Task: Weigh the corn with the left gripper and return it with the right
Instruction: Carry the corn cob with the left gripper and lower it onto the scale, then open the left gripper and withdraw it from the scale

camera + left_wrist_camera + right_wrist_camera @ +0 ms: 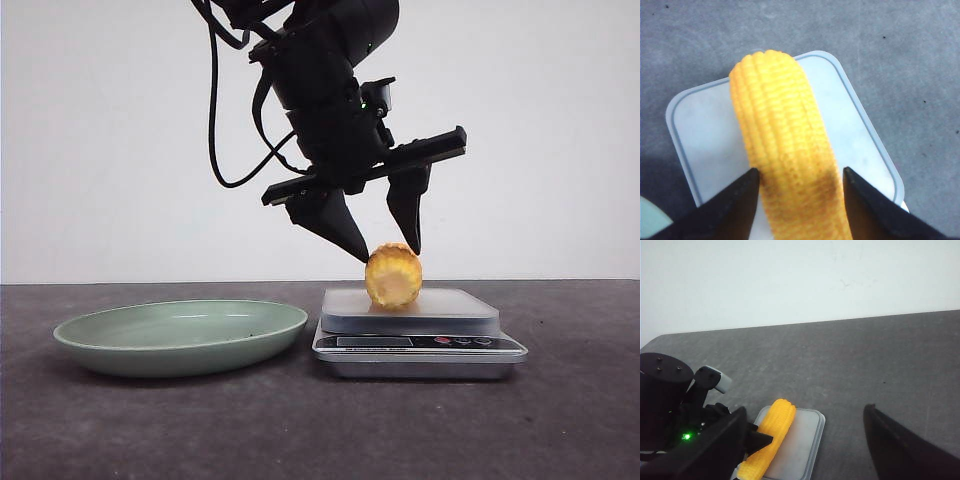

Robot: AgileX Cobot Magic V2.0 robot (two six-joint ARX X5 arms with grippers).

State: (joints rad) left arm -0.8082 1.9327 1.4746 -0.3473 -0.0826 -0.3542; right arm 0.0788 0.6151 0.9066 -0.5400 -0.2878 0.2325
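Note:
The corn (393, 278) lies on the white platform of the kitchen scale (420, 345), one rounded end towards the front camera. My left gripper (389, 254) hangs just over it, open. In the left wrist view its two black fingers straddle the corn (785, 150), one tip at the cob's edge and the other a narrow gap away. My right gripper (805, 409) is open with nothing between its fingers, off to one side and higher. From there I see the corn (771, 432) and the left arm (665, 405). The right gripper is outside the front view.
A pale green plate (180, 335) sits on the dark table to the left of the scale, close beside it. The scale's display and buttons (455, 341) face the front. A white wall stands behind the table.

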